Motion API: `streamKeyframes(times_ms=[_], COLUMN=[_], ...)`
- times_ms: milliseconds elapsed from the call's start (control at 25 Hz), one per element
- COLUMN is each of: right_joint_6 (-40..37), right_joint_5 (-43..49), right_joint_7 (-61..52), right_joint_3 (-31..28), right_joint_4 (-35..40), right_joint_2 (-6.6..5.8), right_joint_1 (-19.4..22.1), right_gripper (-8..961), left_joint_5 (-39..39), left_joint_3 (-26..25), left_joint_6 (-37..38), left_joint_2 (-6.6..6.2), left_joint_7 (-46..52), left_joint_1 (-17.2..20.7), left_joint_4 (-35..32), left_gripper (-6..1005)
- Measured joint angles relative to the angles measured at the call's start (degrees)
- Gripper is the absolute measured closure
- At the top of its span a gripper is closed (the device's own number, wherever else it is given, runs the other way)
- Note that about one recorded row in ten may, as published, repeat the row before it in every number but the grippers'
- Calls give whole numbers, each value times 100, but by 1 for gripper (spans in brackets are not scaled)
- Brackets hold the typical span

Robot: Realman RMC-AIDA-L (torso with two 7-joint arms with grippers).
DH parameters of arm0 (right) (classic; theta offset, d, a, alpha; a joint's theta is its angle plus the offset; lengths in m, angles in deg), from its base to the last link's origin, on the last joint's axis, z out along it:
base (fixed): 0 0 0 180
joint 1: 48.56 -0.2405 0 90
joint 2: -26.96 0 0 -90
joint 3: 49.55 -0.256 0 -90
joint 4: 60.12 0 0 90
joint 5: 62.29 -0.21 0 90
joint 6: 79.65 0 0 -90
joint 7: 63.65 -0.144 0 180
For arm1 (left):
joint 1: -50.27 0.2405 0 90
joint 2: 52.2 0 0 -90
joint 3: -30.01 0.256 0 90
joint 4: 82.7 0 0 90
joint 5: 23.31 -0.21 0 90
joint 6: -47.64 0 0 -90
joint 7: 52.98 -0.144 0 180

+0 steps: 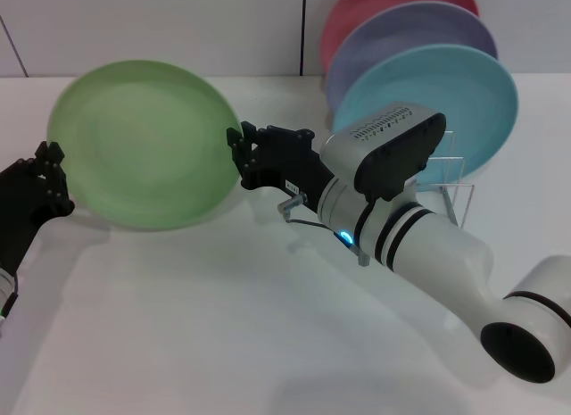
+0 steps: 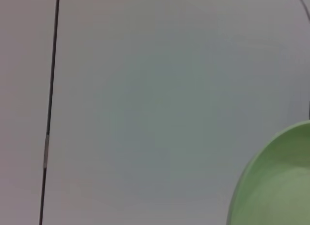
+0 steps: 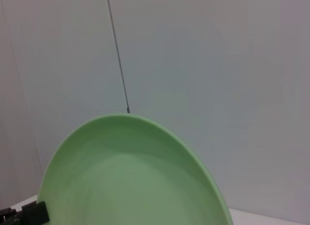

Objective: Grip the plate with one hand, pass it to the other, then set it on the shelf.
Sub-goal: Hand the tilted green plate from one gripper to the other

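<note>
Now both pincers (image 1: pixel 49 178) (image 1: pixel 239 152) clamp plate (image 1: pixel 143 143) — opposite rims.

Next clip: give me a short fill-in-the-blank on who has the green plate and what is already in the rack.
1. The light green plate is held off the table between ____ pincers.
2. The right pincer meets the plate at its ____.
3. The left pincer is on the ____ edge from it.
4. The plate nearest the camera in the wire rack is ____.

Missing words: two; rim; opposite; turquoise
</note>
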Motion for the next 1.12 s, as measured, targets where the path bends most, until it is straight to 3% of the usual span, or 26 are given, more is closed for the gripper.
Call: streamKeyframes(times_ms=[1120], right_joint_6=[0], right_joint_5=[-11], right_joint_7=[0], right_joint_3=[-18], right_joint_4=[8], right_joint_2=[0], right_joint_1=[30], right_gripper=[820], left_joint_5=[0], left_joint_3=[11], left_joint_6=[-17], left_joint_2=[0], left_joint_7=[0], left_joint_1=[8], left_joint_4=[0], left_gripper=[871])
